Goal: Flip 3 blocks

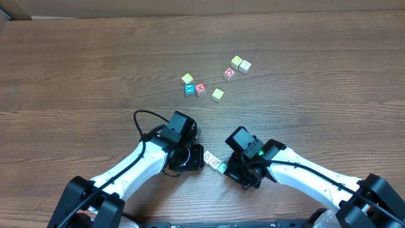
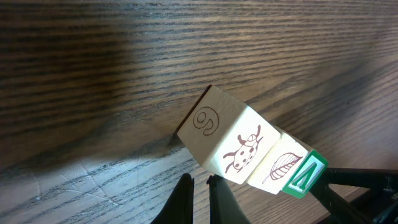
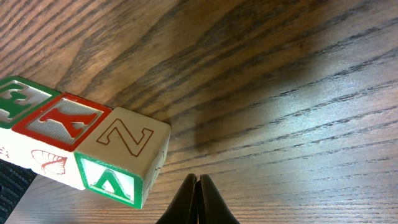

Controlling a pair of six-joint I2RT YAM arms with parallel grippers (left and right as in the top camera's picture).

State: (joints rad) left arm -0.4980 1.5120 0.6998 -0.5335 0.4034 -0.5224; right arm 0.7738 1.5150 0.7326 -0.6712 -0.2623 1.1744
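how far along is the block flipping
Done: cannot tell. The three blocks lie in a touching row, with no sign of which have been turned. In hand: nothing. The left gripper and right gripper are both shut and empty, one near each end of the row. Left: possibly all three flips.

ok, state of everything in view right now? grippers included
left gripper: shut, empty, tips just short of the block row
right gripper: shut, empty, tips beside the row's end
three blocks: touching in one row, lying between the two grippers, held by neither
loose cubes: seven, scattered farther out, clear of both arms
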